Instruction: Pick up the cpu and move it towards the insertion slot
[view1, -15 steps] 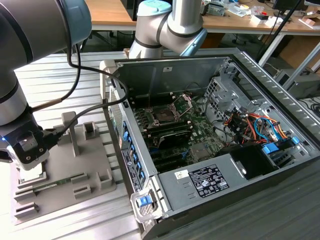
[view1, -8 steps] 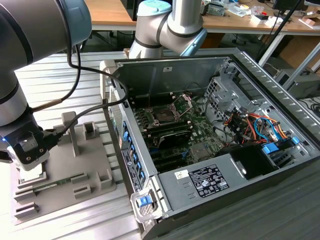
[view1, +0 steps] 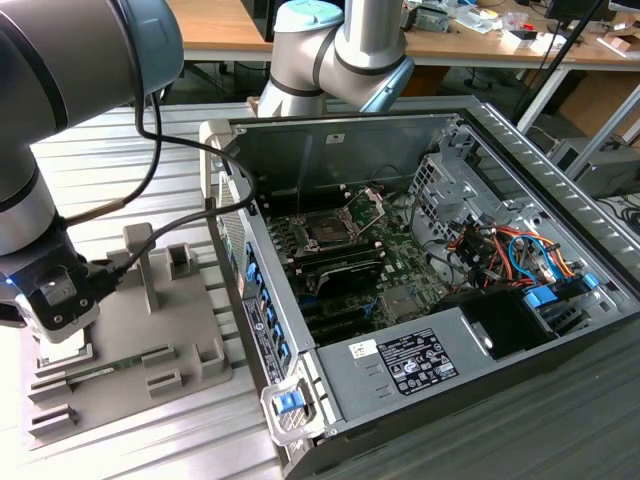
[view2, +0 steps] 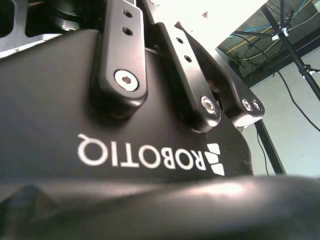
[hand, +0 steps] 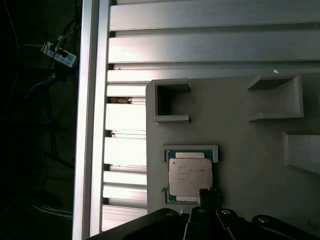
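The cpu (hand: 189, 175), a small flat square chip with a pale silvery top, lies in a shallow pocket of the grey fixture plate (hand: 240, 150). In the exterior view the cpu (view1: 63, 352) is at the far left, with my gripper (view1: 57, 305) directly above it and close to it. In the first wrist view the gripper (hand: 209, 199) reaches in at one edge of the chip. The insertion slot (view1: 328, 229), a dark square socket, sits inside the open computer case with its metal bracket (view1: 369, 204) swung up.
The open computer case (view1: 470, 130) takes up the middle and the exterior view's right, with cables (view1: 505, 255), memory slots (view1: 340, 268) and a power supply (view1: 410, 365) inside. Raised grey posts (view1: 148, 265) stand on the fixture plate. Below it all is a ribbed aluminium table (hand: 210, 40).
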